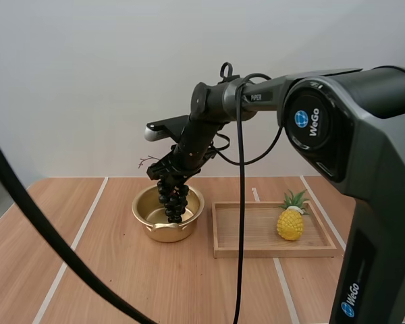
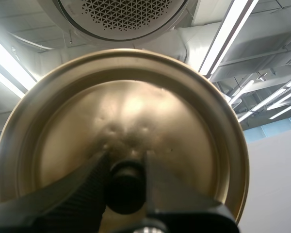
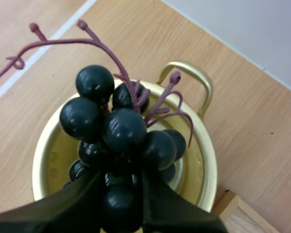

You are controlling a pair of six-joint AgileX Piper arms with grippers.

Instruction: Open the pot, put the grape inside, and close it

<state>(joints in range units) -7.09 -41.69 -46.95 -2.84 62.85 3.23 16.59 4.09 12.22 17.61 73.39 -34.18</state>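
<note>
Table [image 1: 121,283]: wood, white lines.
Tray [image 1: 277,253]: wooden, on table just right of pot, pineapple [image 1: 290,223] upright inside.
Pot [image 1: 150,202]: gold, open, on table.
Lid [image 2: 121,107]: gold, off pot, held by left gripper [image 2: 125,160], fingers pinched on black knob [image 2: 126,189].
Grapes [image 1: 173,199]: dark bunch hanging from right gripper [image 1: 170,170], over pot centre. Lowest berries inside rim, rest above it. Right fingers clamped on berries at one end of bunch, purple stem sticking out past it.
</note>
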